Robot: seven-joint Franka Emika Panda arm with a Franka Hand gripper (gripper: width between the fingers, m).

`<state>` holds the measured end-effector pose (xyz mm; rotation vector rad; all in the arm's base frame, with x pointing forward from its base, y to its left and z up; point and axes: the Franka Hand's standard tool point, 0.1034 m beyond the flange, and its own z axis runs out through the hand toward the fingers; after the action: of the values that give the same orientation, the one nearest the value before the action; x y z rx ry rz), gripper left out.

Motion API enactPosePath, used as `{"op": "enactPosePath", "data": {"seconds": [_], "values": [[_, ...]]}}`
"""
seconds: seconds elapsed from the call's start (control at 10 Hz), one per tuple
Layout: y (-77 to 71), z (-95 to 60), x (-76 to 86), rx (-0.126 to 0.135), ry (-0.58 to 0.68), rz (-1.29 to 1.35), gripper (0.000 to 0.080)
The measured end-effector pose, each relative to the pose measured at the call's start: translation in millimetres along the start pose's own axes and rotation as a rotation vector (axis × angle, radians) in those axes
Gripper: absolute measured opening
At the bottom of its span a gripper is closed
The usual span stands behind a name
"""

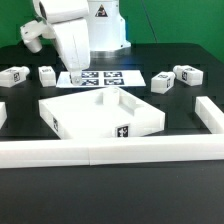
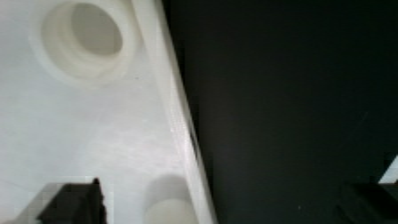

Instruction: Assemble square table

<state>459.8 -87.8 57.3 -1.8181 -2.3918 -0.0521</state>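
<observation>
The square tabletop (image 1: 100, 112) lies in the middle of the table, a white slab with raised sides and small tags on its front face. In the wrist view its white surface (image 2: 80, 120) shows a round corner socket (image 2: 89, 35), and its edge runs down the picture. My gripper (image 2: 231, 195) is open. One dark finger (image 2: 71, 205) is over the slab and the other (image 2: 388, 178) is over the black table, so the jaws straddle the edge. Several white tagged legs lie apart: two at the exterior view's left (image 1: 13, 75) (image 1: 47, 73) and two at its right (image 1: 160, 82) (image 1: 187, 74).
The arm (image 1: 72, 45) stands at the back; its fingers show in the exterior view. The marker board (image 1: 100, 77) lies behind the tabletop. Long white border bars run along the front (image 1: 110, 150) and the right (image 1: 208, 118).
</observation>
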Motion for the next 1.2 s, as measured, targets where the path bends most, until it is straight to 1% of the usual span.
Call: {"op": "enactPosePath", "data": {"seconds": [0.2,0.3,0.4,0.6,0.8,0.9,1.0,1.1,1.2], "values": [[-4.6,7.9,-16.9,-0.044,0.005,-0.068,0.065],[-5.6,10.4,-20.9,-0.059,0.021,-0.102,0.065],[-6.4,14.6,-21.1,-0.064,0.03,-0.105,0.065],[-7.8,24.8,-18.7,-0.062,0.036,-0.09,0.065],[-2.8,32.1,-13.8,-0.068,0.028,-0.058,0.065],[-0.5,39.1,-10.5,-0.067,0.032,-0.047,0.065],[0.6,47.1,-10.4,-0.064,0.035,-0.036,0.065],[-0.2,50.8,-10.3,-0.064,0.037,-0.02,0.065],[-0.7,50.8,-11.0,-0.062,0.035,-0.023,0.065]]}}
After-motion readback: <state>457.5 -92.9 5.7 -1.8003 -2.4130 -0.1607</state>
